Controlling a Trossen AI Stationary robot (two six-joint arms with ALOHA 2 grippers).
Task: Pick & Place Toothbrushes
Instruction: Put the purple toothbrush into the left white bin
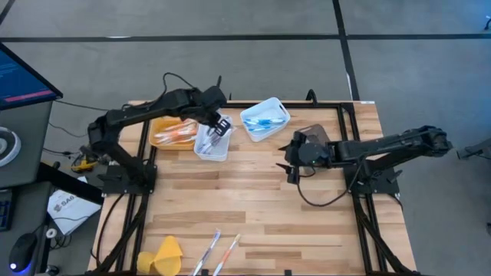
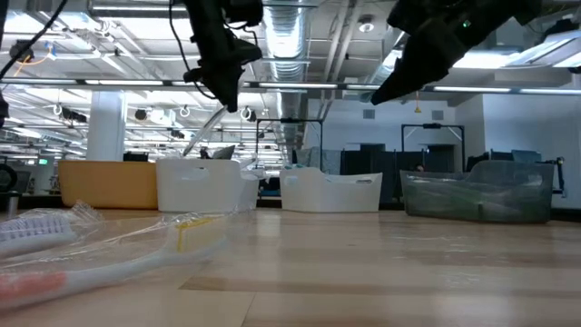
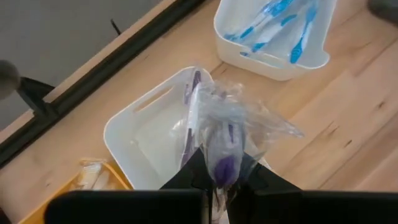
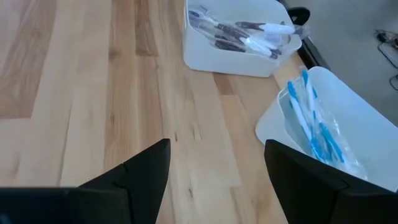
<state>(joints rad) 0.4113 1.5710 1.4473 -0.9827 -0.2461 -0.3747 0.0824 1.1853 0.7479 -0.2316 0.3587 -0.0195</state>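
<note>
1. The table (image 1: 307, 207) is a wooden butcher-block top with a black frame along its edges.
2. The left arm (image 1: 146, 111) reaches from the table's left side toward the far edge, over the bins.
3. The right arm (image 1: 383, 146) stretches in from the right and ends near the table's middle.
4. An orange bin (image 1: 170, 132) sits by the far left edge, with wrapped brushes with orange handles in it.
5. A white bin (image 1: 212, 142) stands just beside the orange one; in the right wrist view it holds several wrapped brushes with dark handles.
6. A second white bin (image 1: 265, 119) sits to its right, turned at an angle, with blue-handled brushes (image 4: 311, 121) inside.
7. A yellow lump (image 1: 163, 255) lies at the near edge, left of centre.
8. The left gripper (image 3: 222, 182) hangs above the first white bin, its fingers clamped on a purple toothbrush (image 3: 222, 163) in clear wrap; the wrap fans out past the fingertips over the bin's right rim.
9. The right gripper (image 4: 214, 174) hovers over bare wood near the middle, its fingers spread wide with nothing between them.
10. Two wrapped toothbrushes (image 1: 219, 251) lie side by side on the wood near the front edge, just right of the yellow lump, apart from both grippers.
</note>
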